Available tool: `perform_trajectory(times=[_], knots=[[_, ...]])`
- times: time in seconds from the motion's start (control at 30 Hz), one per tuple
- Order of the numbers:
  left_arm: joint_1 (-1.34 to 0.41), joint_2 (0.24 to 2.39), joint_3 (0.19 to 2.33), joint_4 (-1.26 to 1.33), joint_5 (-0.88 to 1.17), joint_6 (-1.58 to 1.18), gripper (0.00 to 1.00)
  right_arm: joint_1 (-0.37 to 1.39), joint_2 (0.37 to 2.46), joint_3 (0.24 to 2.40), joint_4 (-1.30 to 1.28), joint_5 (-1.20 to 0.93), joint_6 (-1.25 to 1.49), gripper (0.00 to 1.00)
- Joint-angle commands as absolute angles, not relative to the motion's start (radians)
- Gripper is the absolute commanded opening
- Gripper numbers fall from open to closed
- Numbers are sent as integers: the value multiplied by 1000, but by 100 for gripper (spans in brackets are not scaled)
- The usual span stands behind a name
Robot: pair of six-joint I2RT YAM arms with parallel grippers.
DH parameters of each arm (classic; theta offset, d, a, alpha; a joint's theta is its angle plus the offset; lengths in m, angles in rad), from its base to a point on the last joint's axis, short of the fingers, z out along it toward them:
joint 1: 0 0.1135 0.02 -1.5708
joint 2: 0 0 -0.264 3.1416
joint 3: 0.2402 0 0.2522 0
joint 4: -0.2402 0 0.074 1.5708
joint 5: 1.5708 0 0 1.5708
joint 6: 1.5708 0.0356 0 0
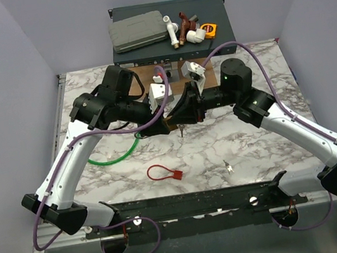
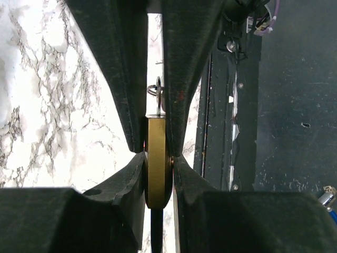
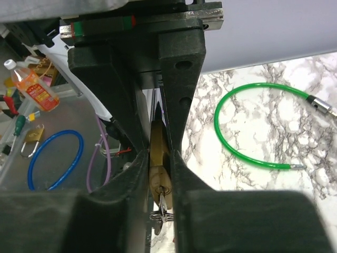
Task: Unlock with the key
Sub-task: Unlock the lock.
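A brass padlock [image 2: 158, 158] is held above the table's middle, clamped between both grippers. My left gripper [image 2: 158, 176] is shut on its body, with the dark shackle [image 2: 156, 232] running back between my fingers. My right gripper [image 3: 160, 182] is shut on the padlock's [image 3: 159, 158] keyhole end from the opposite side. A key [image 3: 162, 203] sits in the keyhole and hangs down with its ring. In the top view the two grippers, left [image 1: 166, 120] and right [image 1: 186, 111], meet tip to tip, and the key [image 1: 182, 130] dangles below them.
A green cable loop [image 1: 120, 154] lies left of centre and also shows in the right wrist view [image 3: 253, 153]. A red loop tag [image 1: 163, 172] and a small metal piece [image 1: 229, 168] lie near the front. A wooden board with fixtures [image 1: 176, 72] and a dark case [image 1: 168, 20] stand behind.
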State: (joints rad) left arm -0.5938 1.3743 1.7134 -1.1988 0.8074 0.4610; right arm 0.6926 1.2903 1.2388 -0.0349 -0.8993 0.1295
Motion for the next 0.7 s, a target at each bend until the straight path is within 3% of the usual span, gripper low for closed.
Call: perform_trajectory(times=[0.0, 0.03, 0.13, 0.2, 0.23, 0.3, 0.4, 0.47, 0.67], knots=[[-595, 1391, 1769, -1139, 838, 451, 0, 690, 1297, 1214, -15, -905, 160, 25], [-594, 1399, 1783, -1150, 840, 456, 0, 690, 1302, 1214, -10, -913, 168, 28], [-594, 1432, 1833, -1197, 855, 475, 0, 690, 1311, 1215, 20, -927, 183, 26], [-593, 1441, 1846, -1213, 859, 483, 0, 690, 1309, 1212, 35, -920, 189, 5], [-591, 1443, 1849, -1216, 857, 483, 0, 690, 1306, 1213, 35, -896, 196, 1], [-591, 1449, 1862, -1232, 843, 491, 1, 690, 1294, 1213, 30, -860, 200, 1], [-589, 1473, 1923, -1335, 784, 552, 19, 689, 1272, 1213, 20, -810, 199, 1], [-581, 1486, 1955, -1418, 752, 613, 25, 687, 1262, 1210, 20, -789, 198, 1], [-535, 1430, 1872, -1526, 698, 759, 28, 682, 1263, 1215, 8, -766, 191, 1]])
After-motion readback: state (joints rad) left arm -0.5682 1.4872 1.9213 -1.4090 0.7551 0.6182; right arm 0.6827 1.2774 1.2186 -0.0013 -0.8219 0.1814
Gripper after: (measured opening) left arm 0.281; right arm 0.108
